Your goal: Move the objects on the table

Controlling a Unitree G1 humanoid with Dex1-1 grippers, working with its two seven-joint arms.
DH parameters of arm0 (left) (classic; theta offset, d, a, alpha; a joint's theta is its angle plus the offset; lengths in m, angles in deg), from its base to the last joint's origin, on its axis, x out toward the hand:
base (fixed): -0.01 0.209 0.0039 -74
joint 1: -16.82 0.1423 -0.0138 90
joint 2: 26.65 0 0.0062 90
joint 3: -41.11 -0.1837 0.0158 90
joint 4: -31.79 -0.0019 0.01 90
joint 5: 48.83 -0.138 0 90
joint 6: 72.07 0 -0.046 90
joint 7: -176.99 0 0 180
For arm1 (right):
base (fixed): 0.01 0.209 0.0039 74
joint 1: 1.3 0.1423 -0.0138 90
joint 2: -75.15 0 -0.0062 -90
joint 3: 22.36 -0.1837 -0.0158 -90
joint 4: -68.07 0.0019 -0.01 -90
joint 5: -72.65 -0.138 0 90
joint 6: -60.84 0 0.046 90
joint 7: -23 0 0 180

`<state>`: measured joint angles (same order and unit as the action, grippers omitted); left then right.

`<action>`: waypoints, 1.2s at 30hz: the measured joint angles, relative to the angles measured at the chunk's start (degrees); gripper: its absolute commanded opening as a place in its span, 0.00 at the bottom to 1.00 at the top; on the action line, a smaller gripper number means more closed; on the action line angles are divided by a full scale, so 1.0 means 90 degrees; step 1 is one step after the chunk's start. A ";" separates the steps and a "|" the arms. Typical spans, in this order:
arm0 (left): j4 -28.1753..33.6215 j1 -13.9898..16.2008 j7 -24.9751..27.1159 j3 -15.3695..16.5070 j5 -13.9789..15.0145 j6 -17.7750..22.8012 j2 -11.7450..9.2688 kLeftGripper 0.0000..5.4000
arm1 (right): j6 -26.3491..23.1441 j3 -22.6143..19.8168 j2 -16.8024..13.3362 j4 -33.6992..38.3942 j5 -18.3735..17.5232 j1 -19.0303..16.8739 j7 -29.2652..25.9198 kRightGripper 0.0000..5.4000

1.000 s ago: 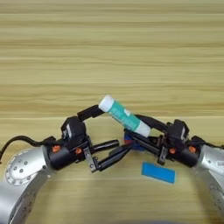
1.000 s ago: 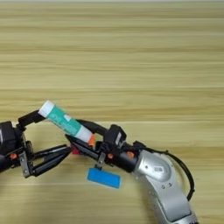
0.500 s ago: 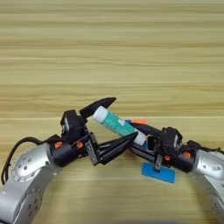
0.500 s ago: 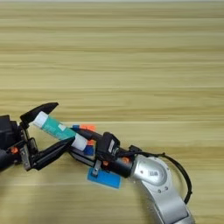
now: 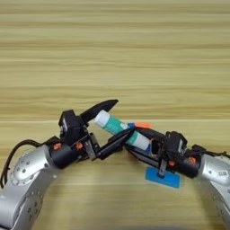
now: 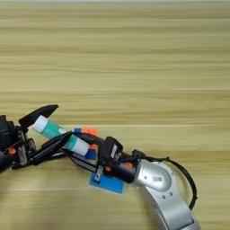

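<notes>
Glue stick (image 5: 121, 128) now sits lower and nearer the left arm than a second ago. Left end effector (image 5: 114, 120) spread wide around its capped end; right end effector (image 5: 134, 139) clamps the other end. Long axis slants up-left, above the bench (image 5: 134, 54).

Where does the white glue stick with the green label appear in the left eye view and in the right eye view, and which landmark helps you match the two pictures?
Left eye view: the glue stick lies tilted just below centre, between the two tools.
Right eye view: the glue stick sits at the left, below mid-height.
Shared landmark: the flat blue block, below and right of the stick in both views.
</notes>
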<state>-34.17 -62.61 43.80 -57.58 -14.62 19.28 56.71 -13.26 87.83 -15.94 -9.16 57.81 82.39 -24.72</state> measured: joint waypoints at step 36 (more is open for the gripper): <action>0.0139 0.0249 0.0203 -0.0096 0.0232 0.0525 0.0084 0.33 | 0.0528 0.0104 -0.0020 0.0074 0.0131 0.0161 0.0397 0.31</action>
<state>-32.92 -60.38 45.62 -58.44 -12.53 24.00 57.46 -8.50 88.77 -16.12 -8.50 58.99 83.83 -21.15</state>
